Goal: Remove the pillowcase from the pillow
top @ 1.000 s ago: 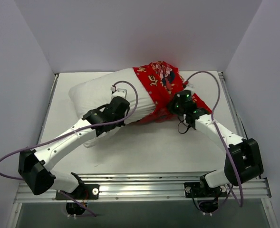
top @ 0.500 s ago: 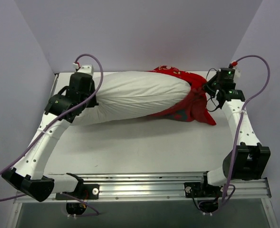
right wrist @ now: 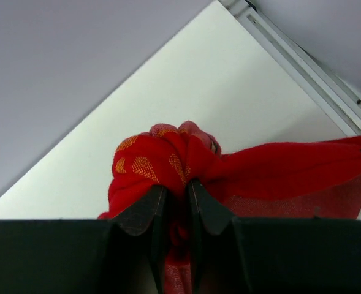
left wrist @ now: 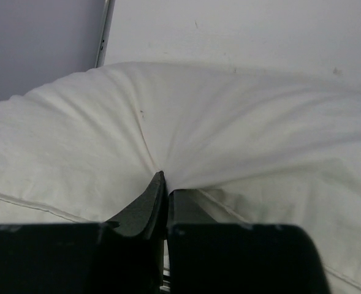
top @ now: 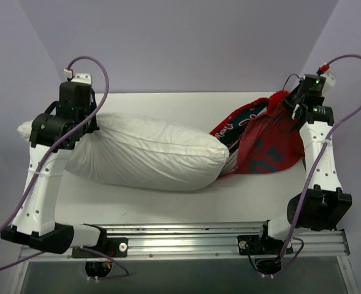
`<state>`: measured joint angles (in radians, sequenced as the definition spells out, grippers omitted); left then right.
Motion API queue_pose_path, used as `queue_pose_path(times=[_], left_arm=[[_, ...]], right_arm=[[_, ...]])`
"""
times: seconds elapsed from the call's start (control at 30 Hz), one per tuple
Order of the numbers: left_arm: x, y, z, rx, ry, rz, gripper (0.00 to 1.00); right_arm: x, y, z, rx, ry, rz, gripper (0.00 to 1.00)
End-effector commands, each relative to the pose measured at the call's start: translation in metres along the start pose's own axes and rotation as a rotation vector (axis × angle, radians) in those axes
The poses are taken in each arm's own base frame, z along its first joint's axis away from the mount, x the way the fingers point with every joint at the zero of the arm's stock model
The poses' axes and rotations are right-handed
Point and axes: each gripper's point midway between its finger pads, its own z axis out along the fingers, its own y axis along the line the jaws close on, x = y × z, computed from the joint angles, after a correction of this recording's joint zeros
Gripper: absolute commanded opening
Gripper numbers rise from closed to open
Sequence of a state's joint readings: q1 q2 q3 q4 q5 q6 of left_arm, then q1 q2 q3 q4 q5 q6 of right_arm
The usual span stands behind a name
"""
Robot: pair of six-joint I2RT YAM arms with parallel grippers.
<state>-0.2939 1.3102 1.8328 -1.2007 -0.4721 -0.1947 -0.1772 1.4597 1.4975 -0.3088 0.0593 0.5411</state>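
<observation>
My left gripper (left wrist: 163,182) pinches the pillow (top: 149,153) at the left edge of the bench (top: 168,205), my right gripper (right wrist: 175,188) pinches the bunched pillowcase (top: 269,144) near the far right corner, and I should pull rightward smoothly, holding both grips firm, so its mouth clears the pillow's end.

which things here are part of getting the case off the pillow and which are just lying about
In the job: pillowcase, pillow, left arm's jaws shut on the pillow, right arm's jaws shut on the pillowcase.
Just there: table, rail along its near edge, back wall.
</observation>
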Motion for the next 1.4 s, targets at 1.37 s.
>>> queue_pose_path(times=[1.37], left_arm=[[0.058,-0.009,-0.02,0.187,-0.135,-0.422,0.02]], right_arm=[[0.226,0.027,-0.172,-0.498,0.425,-0.105,0.07]])
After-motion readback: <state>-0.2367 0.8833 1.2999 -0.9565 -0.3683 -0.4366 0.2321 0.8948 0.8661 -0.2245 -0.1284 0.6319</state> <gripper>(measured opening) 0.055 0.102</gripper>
